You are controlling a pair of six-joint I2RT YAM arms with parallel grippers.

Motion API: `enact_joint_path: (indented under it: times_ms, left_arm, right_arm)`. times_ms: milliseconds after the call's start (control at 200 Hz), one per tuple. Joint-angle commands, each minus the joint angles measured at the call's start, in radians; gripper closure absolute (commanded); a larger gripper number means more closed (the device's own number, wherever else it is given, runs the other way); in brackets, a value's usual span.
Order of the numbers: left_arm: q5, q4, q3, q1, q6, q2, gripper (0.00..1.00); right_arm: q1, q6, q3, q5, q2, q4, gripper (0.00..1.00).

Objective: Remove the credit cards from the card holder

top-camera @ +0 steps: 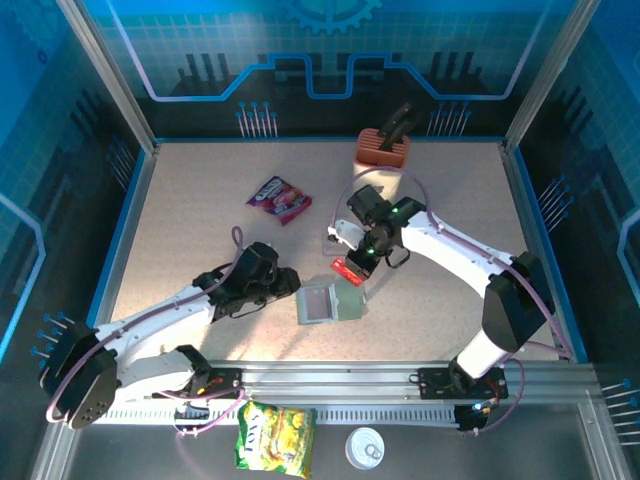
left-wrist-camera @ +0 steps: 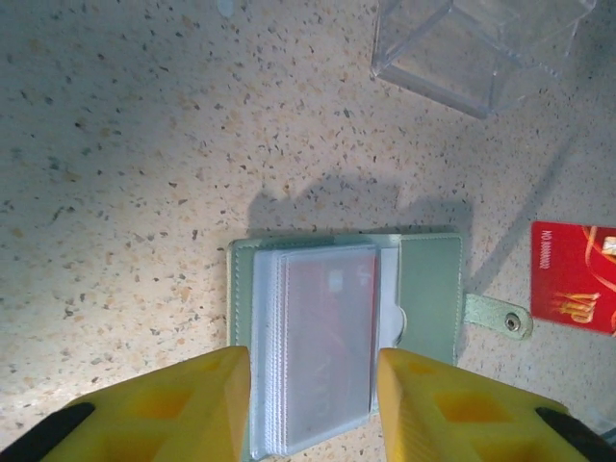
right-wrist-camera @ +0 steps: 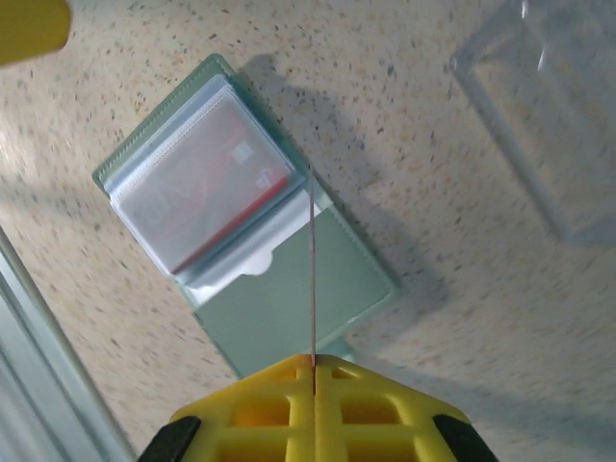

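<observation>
Right gripper (right-wrist-camera: 314, 366) clamps a red credit card (left-wrist-camera: 574, 277) edge-on over the card holder (left-wrist-camera: 430, 289), which lies open mid-table toward the near edge, grey-green with clear sleeves. Left gripper (left-wrist-camera: 313, 390) fingers stand apart.

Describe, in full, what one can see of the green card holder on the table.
The card holder lies open and flat on the speckled table. Its grey-green cover looks like leather, with a closing tab and metal snap on one side. A stack of clear plastic sleeves lies on it, a red card showing through. The yellow fingers of the left gripper hover above the table at the holder's edge, not touching it.
</observation>
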Motion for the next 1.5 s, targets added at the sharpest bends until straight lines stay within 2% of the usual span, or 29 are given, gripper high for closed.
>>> enact_joint_path:
  times_ms: [0,220,440,700,1050,1261,1496]
  left_arm:
    - [-0.027,-0.043,-0.005,0.008,0.018,-0.026,0.6]
    - [-0.038,-0.083,0.004,0.028,0.033,-0.046,0.59]
    - [-0.035,-0.074,-0.017,0.056,0.027,-0.088,0.57]
    - [-0.013,-0.065,-0.01,0.068,0.031,-0.075,0.57]
    - [0.001,-0.071,-0.022,0.072,0.026,-0.075,0.58]
    - [0.027,-0.031,-0.033,0.078,0.002,-0.066,0.58]
    - [0.038,-0.016,-0.032,0.086,0.002,-0.062,0.58]
  right_arm:
    - [-0.031,-0.308,0.11,0.026,0.039,-0.108,1.0]
    - [-0.07,-0.502,0.371,0.071,0.211,-0.272,1.0]
    - [-0.124,-0.542,0.593,0.024,0.372,-0.361,1.0]
    - [-0.139,-0.576,0.797,-0.019,0.559,-0.459,1.0]
    - [-0.153,-0.604,0.891,-0.028,0.684,-0.507,1.0]
    - [-0.153,-0.607,0.853,-0.025,0.687,-0.497,1.0]
    - [-0.153,-0.598,0.905,-0.037,0.63,-0.509,1.0]
